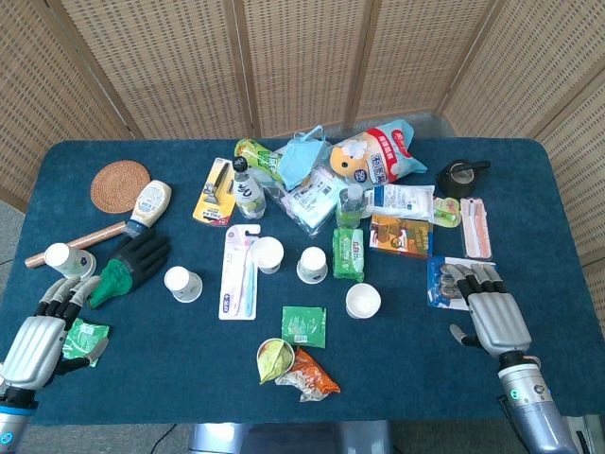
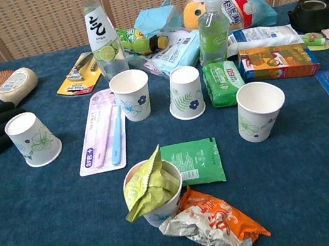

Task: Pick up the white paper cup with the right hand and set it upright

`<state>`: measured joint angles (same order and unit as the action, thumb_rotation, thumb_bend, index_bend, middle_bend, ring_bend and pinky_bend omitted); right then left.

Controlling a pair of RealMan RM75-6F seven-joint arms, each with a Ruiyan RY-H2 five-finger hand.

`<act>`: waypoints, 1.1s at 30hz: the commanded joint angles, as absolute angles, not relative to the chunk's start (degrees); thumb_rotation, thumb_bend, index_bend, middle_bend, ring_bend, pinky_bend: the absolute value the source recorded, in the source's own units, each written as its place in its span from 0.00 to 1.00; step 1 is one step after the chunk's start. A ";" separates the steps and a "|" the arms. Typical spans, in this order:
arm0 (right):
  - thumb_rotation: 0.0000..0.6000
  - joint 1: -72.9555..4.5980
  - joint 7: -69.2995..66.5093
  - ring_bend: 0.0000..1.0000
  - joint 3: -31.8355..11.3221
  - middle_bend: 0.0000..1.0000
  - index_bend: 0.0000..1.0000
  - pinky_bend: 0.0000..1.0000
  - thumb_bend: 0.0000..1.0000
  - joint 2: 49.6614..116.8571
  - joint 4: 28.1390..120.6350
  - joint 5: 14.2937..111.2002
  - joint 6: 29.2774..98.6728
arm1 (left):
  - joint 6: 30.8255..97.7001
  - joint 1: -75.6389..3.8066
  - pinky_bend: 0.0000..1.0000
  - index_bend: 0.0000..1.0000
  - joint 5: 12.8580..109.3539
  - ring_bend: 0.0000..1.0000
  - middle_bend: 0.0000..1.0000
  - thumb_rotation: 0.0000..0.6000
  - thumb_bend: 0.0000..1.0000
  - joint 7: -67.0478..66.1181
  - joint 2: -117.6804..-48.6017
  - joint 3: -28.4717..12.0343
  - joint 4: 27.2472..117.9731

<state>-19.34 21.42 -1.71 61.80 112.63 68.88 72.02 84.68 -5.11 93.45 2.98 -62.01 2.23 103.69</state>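
Right hand (image 1: 492, 314) was held above the desk (image 1: 170, 397) near the right edge with its fingers stretched out and nothing in them. The fingertips were near a blue blister pack (image 1: 440, 282). Left hand (image 1: 40, 339) was the same deal on the far left: fingers straight and empty, with a small green packet (image 1: 87, 340) just beside it.

I counted six white paper cups. Two stood mouth-down, one (image 1: 312, 265) mid-desk beside the green wipes pack (image 1: 348, 253) and one (image 1: 181, 283) near the black glove (image 1: 132, 263). Two stood upright and empty, one (image 1: 267, 253) right next to the toothbrush pack (image 1: 236, 274) and one (image 1: 363, 301) closer to the right hand, though still well apart from it. A fifth (image 1: 274, 359) stood upright at the front with a green wrapper (image 2: 146, 190) stuffed in it and an orange snack wrapper (image 2: 216, 219) touching it. The sixth (image 1: 62, 257) was just past the left hand's fingertips, and I couldn't tell which way it was sitting.

Two clear bottles (image 2: 101, 35) (image 2: 211, 25) stood further back.
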 commanded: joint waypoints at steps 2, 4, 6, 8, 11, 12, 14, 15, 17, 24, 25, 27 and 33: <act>1.00 -19.26 20.31 0.00 -1.93 0.11 0.04 0.00 0.30 61.60 112.54 68.76 71.32 | 84.08 -5.39 0.07 0.00 93.26 0.00 0.15 1.00 0.35 3.24 -61.90 2.26 103.65; 1.00 -19.11 19.74 0.00 -1.98 0.11 0.04 0.00 0.30 61.58 112.42 69.18 71.34 | 84.33 -5.35 0.07 0.00 93.56 0.00 0.15 1.00 0.35 3.40 -61.74 2.29 103.74; 1.00 -18.84 18.31 0.00 -1.98 0.11 0.04 0.00 0.30 61.55 112.40 70.13 71.35 | 84.87 -5.18 0.07 0.00 94.04 0.00 0.15 1.00 0.35 3.64 -61.50 2.37 103.83; 1.00 -18.73 16.75 0.00 -1.89 0.11 0.03 0.00 0.30 61.25 112.47 71.05 70.87 | 85.11 -5.12 0.07 0.00 94.39 0.00 0.15 1.00 0.35 3.97 -61.20 2.47 103.93; 1.00 -18.96 15.77 0.00 -1.77 0.11 0.01 0.00 0.30 60.98 112.77 72.19 69.92 | 85.03 -5.31 0.07 0.00 94.80 0.00 0.15 1.00 0.35 4.46 -60.75 2.54 103.95; 1.00 -19.13 15.65 0.00 -1.72 0.11 0.01 0.00 0.30 61.00 112.96 72.56 69.53 | 85.02 -5.38 0.07 0.00 94.85 0.00 0.15 1.00 0.35 4.62 -60.64 2.50 103.95; 1.00 -19.76 15.49 0.00 -1.59 0.11 0.00 0.00 0.30 60.92 113.57 73.14 68.13 | 85.09 -5.55 0.07 0.00 95.06 0.00 0.15 1.00 0.35 5.23 -60.34 2.39 104.01; 1.00 -20.15 15.65 0.00 -1.54 0.11 0.00 0.00 0.30 60.84 113.85 73.26 67.35 | 85.11 -5.65 0.07 0.00 95.22 0.00 0.15 1.00 0.35 5.66 -60.14 2.37 104.06; 1.00 -21.24 16.93 0.00 -1.63 0.11 0.00 0.00 0.30 60.82 114.59 73.21 65.72 | 85.12 -5.94 0.07 0.00 95.63 0.00 0.15 1.00 0.35 6.64 -59.59 2.29 104.20; 1.00 -26.52 22.52 0.00 -4.19 0.10 0.00 0.00 0.30 63.82 117.14 69.72 60.75 | 84.44 -6.98 0.07 0.00 96.12 0.00 0.15 1.00 0.35 8.00 -58.76 1.92 104.51; 1.00 -27.32 23.45 0.00 -4.66 0.10 0.00 0.00 0.30 64.49 117.29 68.72 60.25 | 84.27 -7.15 0.07 0.00 96.23 0.00 0.15 1.00 0.35 8.22 -58.78 1.92 104.51; 1.00 -29.14 26.36 0.00 -5.59 0.09 0.00 0.00 0.30 65.99 117.65 65.94 59.49 | 83.91 -7.48 0.07 0.00 96.46 0.00 0.15 1.00 0.35 8.52 -58.81 1.96 104.44; 1.00 -33.65 33.70 0.00 -6.93 0.08 0.00 0.00 0.30 69.35 118.80 58.42 58.79 | 83.68 -7.86 0.07 0.00 96.29 0.00 0.15 1.00 0.35 9.25 -59.01 1.84 103.88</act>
<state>-31.82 31.38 -6.22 67.89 118.24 60.74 59.32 83.70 -7.83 96.36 9.14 -58.96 1.85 103.98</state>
